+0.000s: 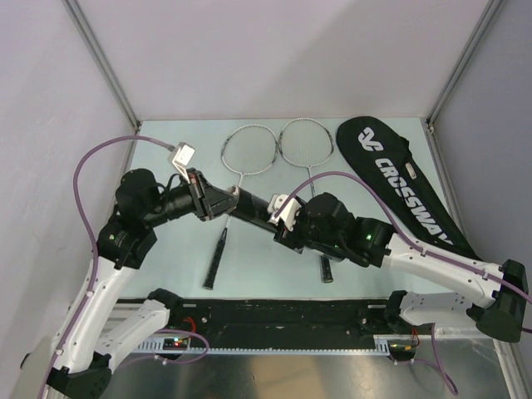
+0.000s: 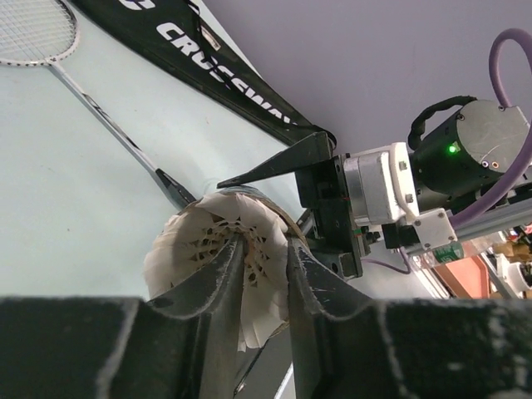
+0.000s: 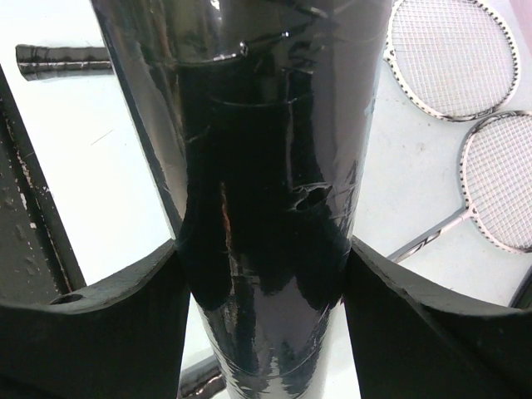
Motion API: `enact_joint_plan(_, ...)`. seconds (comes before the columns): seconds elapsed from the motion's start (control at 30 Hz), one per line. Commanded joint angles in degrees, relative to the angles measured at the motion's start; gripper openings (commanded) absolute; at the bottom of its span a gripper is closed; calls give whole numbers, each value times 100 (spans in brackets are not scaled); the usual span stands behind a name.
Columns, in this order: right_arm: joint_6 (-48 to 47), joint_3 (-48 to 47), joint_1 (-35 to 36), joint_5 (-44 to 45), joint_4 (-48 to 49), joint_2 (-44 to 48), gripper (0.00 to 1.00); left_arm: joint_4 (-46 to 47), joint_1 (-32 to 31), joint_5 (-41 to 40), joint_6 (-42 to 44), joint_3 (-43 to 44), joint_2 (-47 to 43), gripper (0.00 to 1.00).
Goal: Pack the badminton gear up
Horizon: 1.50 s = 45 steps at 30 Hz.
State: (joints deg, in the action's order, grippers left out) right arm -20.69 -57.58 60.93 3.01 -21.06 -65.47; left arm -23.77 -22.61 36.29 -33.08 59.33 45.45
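One shuttlecock (image 2: pixel 195 245) is the business here: the left end effector (image 2: pixel 262 249) pinches its feather skirt between both fingers (image 2: pixel 220 274), right at the open mouth of the tube (image 3: pixel 266 166). The right end effector (image 3: pixel 266 274) is clamped around the tube's body and holds it in the air above the table (image 1: pixel 266 264), tilted with its mouth up, between the two arms. The step in hand looks like feeding the shuttlecock into the tube.

To do it well, line the shuttlecock's axis up with the tube's before pushing. From the left wrist view the skirt sits a little to one side of the rim, so a small sideways correction seems wise. The cork should lead (it is hidden behind the feathers, so I cannot confirm which way it faces). Push gently, since feathers crush easily under a tight pinch, and let go only once the skirt is past the rim. The right arm should hold the tube steady, tilted if anything with its mouth up.

Both rackets (image 1: pixel 249 150) lie on the table at the back, beside the bag (image 1: pixel 407 187). No other shuttlecock shows.
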Motion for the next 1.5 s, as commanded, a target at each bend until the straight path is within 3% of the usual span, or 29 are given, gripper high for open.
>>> enact_joint_plan(0.0, -146, -281, 59, -53, 482, 190, 34, -195, -39, -163, 563, 171, -111, 33)
enact_joint_plan(0.1, -169, -232, 60, -109, 492, 276, 33, -538, -40, -222, 871, 334, -75, 38)
enact_joint_plan(0.23, -195, -199, 79, -149, 478, 317, 33, -755, -39, -240, 1056, 443, -56, 35)
enact_joint_plan(0.4, -175, -192, 94, -170, 416, 294, 33, -813, -36, -217, 1219, 556, -66, 48)
enact_joint_plan(0.8, -168, -191, 127, -215, 299, 253, 32, -897, -34, -117, 1340, 908, 34, 49)
enact_joint_plan(0.97, -155, -192, 128, -232, 315, 253, 32, -980, -33, -92, 1333, 1038, 82, 44)
enact_joint_plan(1.23, -170, -187, 126, -217, 271, 270, 32, -1253, -35, -199, 1557, 1110, 31, 57)
enact_joint_plan(1.47, -172, -192, 127, -228, 268, 212, 32, -1366, -36, -212, 1636, 1191, 33, 59)
